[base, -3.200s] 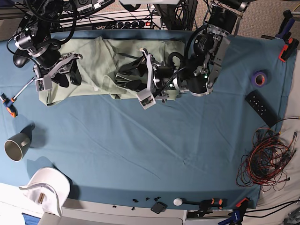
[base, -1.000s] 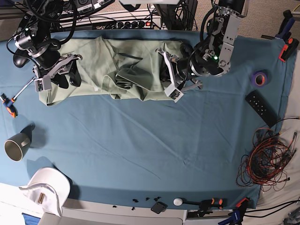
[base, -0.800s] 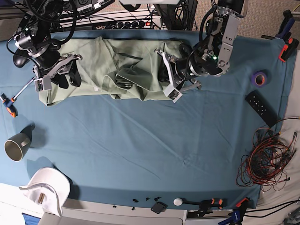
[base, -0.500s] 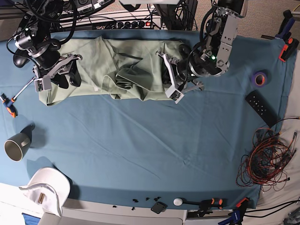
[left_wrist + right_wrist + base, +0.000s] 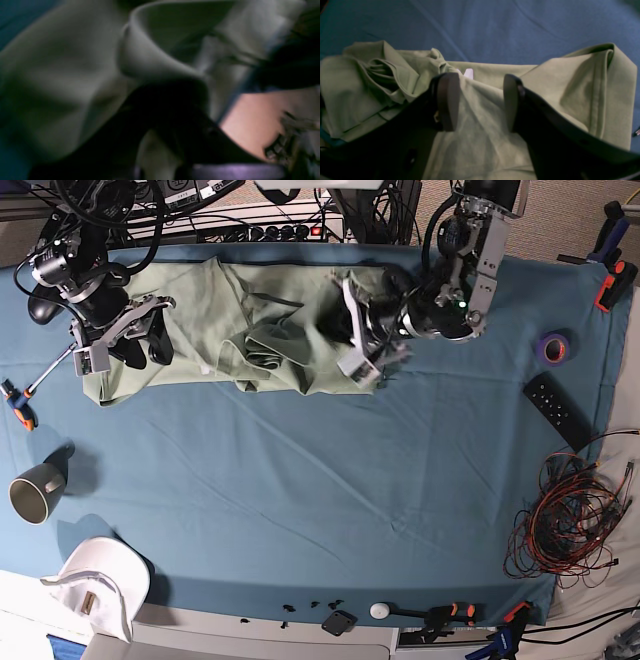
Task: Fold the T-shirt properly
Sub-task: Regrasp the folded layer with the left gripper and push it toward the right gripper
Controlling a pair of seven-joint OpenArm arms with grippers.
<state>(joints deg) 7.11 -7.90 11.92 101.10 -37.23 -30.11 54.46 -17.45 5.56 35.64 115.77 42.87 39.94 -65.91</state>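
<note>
The pale green T-shirt [image 5: 200, 320] lies crumpled in a long band along the far side of the table. My left gripper [image 5: 347, 330] is at the shirt's right end. In the blurred left wrist view it looks shut, with folds of the T-shirt [image 5: 62, 75] bunched tightly around its dark fingers. My right gripper [image 5: 145, 345] rests over the shirt's left end. Its fingers [image 5: 447, 100] stand open in the right wrist view, astride a low ridge of the T-shirt [image 5: 480, 130] with nothing pinched.
A blue cloth [image 5: 300, 500] covers the table. A mug [image 5: 35, 490] and a white cap [image 5: 95, 580] sit at the near left. A purple tape roll [image 5: 552, 347], a remote [image 5: 558, 410] and a tangle of wires [image 5: 570, 520] lie on the right.
My left gripper has shifted slightly left and toward the far edge over the shirt's right end, turning as it went. The right arm has stayed still.
</note>
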